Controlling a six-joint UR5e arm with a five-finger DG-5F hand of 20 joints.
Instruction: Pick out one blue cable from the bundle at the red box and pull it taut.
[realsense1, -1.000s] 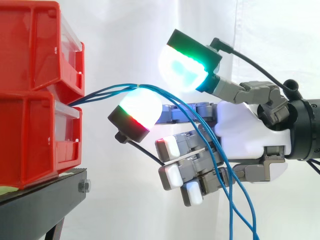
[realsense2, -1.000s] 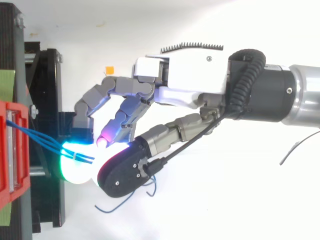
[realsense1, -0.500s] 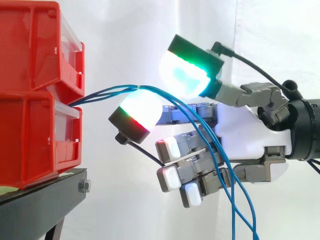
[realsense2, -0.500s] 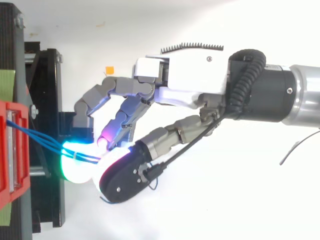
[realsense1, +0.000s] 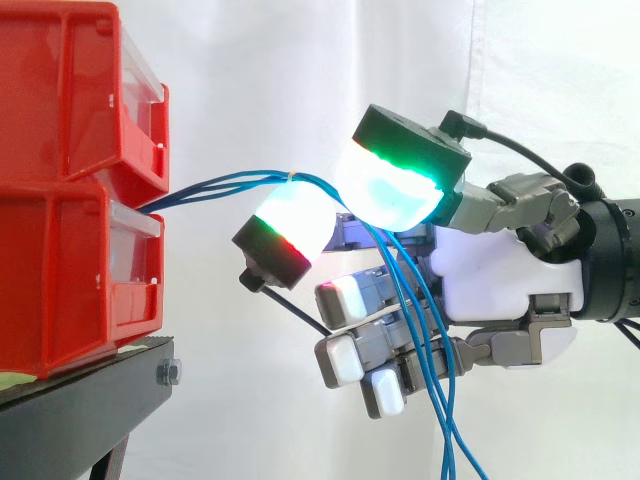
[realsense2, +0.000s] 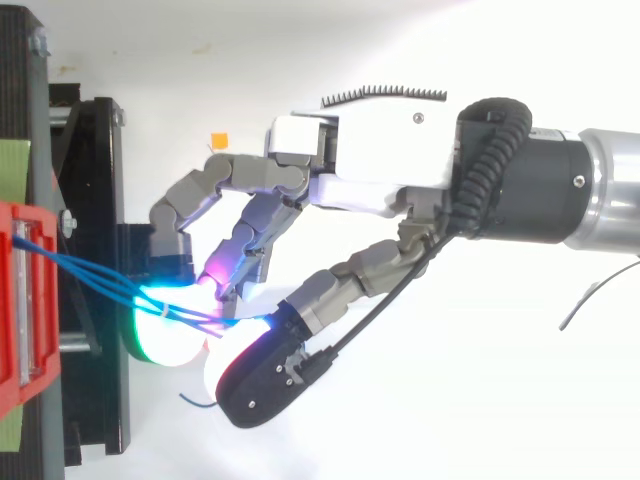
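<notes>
Two red bins (realsense1: 60, 200) sit stacked on the black stand (realsense1: 90, 400) at the left edge. The blue cables (realsense1: 220, 185) leave the gap between the bins. They cross open air to the right, rising slightly, and are bound by a small pale tie (realsense1: 291, 177). Nothing else crosses that gap, and there is clear room above and below it against the white curtain (realsense1: 300, 60). The hand (realsense1: 490, 280) reaches in from the right. Its green-glowing thumb pad (realsense1: 395, 190) is pressed toward a white-and-red fingertip (realsense1: 290, 222), apparently pinching the bundle between them. I cannot tell how many strands are caught. Its other fingers curl below. Past the pads, the thin strands hang slack to the bottom edge.
</notes>
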